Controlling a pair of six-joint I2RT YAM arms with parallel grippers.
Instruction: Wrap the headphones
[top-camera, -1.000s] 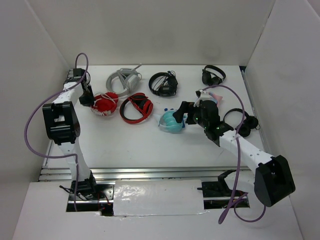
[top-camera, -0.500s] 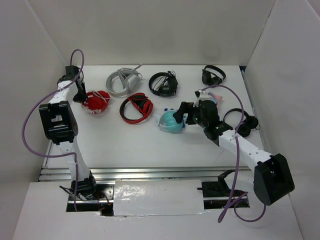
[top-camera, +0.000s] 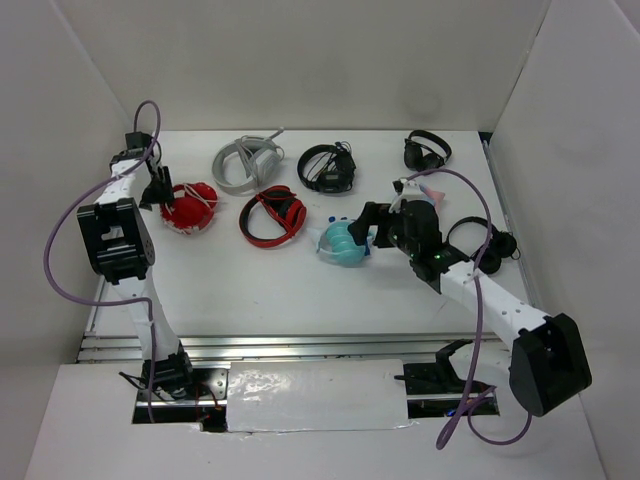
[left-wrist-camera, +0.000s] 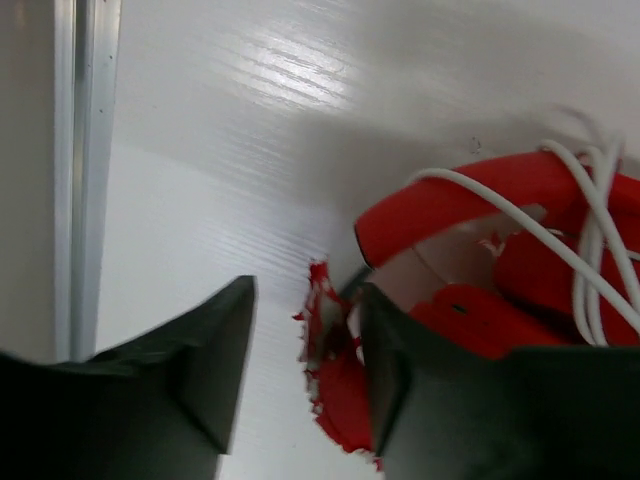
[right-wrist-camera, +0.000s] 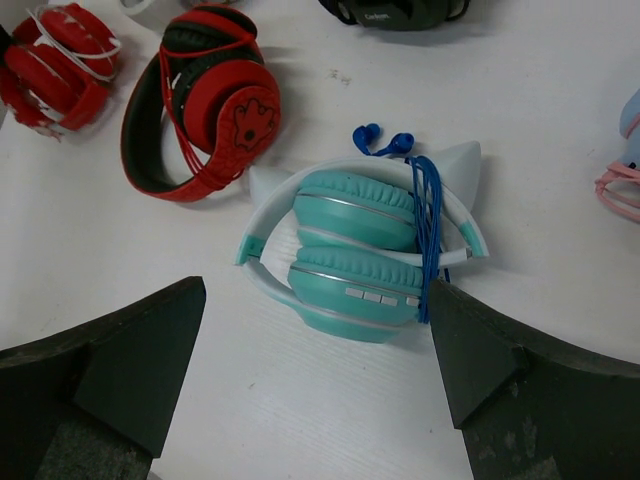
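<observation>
The all-red headphones (top-camera: 190, 207) lie folded at the far left of the table, with a thin white cable (left-wrist-camera: 590, 200) wound over the red band (left-wrist-camera: 470, 200). My left gripper (top-camera: 158, 190) sits at their left edge. Its jaws (left-wrist-camera: 305, 300) stand apart; the right finger rests against a frayed red edge of an earcup and nothing is clamped. The red headphones (right-wrist-camera: 60, 55) also show at the upper left of the right wrist view. My right gripper (top-camera: 365, 225) hangs wide open (right-wrist-camera: 318, 290) over a teal pair.
Teal cat-ear headphones (right-wrist-camera: 360, 250) with a blue cable lie under the right gripper. Red-and-black headphones (top-camera: 272, 215), a grey pair (top-camera: 245, 163) and black pairs (top-camera: 327, 167) (top-camera: 427, 150) (top-camera: 485, 245) lie around. A metal rail (left-wrist-camera: 85, 150) and the wall run close on the left.
The left gripper carried the red headphones leftward toward the wall, then opened its jaws off them. The right arm has barely moved.
</observation>
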